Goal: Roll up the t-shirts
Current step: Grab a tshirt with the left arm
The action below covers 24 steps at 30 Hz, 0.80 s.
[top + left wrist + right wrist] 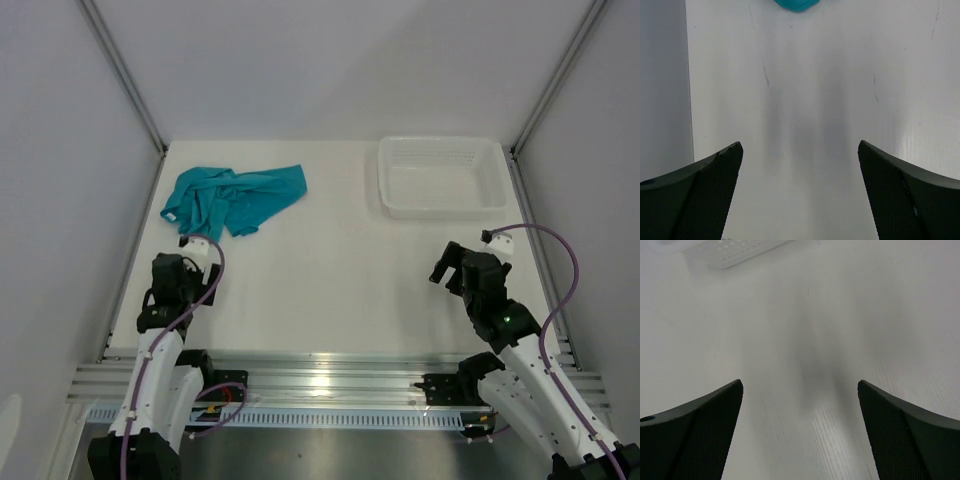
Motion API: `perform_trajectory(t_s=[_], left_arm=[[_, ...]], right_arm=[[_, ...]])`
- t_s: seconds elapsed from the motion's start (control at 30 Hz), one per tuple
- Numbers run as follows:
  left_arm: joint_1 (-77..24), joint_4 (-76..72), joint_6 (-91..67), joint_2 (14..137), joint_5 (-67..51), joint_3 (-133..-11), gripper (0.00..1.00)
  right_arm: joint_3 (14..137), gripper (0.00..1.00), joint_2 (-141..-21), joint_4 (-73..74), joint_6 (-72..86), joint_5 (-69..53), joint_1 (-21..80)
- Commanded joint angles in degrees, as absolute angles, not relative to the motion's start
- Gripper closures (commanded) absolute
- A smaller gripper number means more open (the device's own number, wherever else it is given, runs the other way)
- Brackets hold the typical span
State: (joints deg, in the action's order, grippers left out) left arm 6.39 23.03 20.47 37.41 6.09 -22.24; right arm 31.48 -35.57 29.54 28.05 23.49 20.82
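A teal t-shirt (232, 196) lies crumpled at the far left of the white table. Only its edge (796, 4) shows at the top of the left wrist view. My left gripper (178, 275) is open and empty, just in front of the shirt and apart from it; its jaws stand wide over bare table (800, 150). My right gripper (452, 268) is open and empty on the right side, over bare table (800, 390), far from the shirt.
A white perforated plastic basket (440, 205) stands at the far right, empty; its corner shows in the right wrist view (725, 255). Grey walls and metal frame posts (125, 75) close in the table on both sides. A metal rail (330, 372) runs along the near edge.
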Motion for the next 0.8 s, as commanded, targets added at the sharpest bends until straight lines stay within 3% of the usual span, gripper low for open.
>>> perform_trajectory(t_s=[0.0, 0.17, 0.27, 0.3, 0.43, 0.77], left_arm=[[6.4, 21.2, 19.8, 39.8, 7.5, -24.7, 0.00], [6.5, 20.9, 25.9, 48.2, 6.8, -36.1, 0.00], [8.4, 19.5, 24.0, 62.9, 8.0, -45.3, 0.01], [9.2, 20.9, 23.0, 72.0, 7.5, -53.8, 0.01], [12.5, 27.7, 17.4, 92.5, 6.8, -71.5, 0.11], [12.8, 34.4, 16.3, 115.3, 10.0, -95.4, 0.07]], right_arm=[[32.3, 0.01, -35.1, 28.6, 29.1, 23.1, 20.7], [32.8, 0.01, -35.2, 28.0, 29.6, 21.8, 20.7], [33.0, 0.01, -36.1, 26.5, 30.8, 20.6, 20.7], [33.2, 0.01, -36.4, 25.9, 31.3, 19.8, 20.7], [34.8, 0.01, -38.9, 23.6, 31.1, 15.2, 20.9], [36.8, 0.01, -44.7, 19.5, 30.0, 14.0, 22.8]])
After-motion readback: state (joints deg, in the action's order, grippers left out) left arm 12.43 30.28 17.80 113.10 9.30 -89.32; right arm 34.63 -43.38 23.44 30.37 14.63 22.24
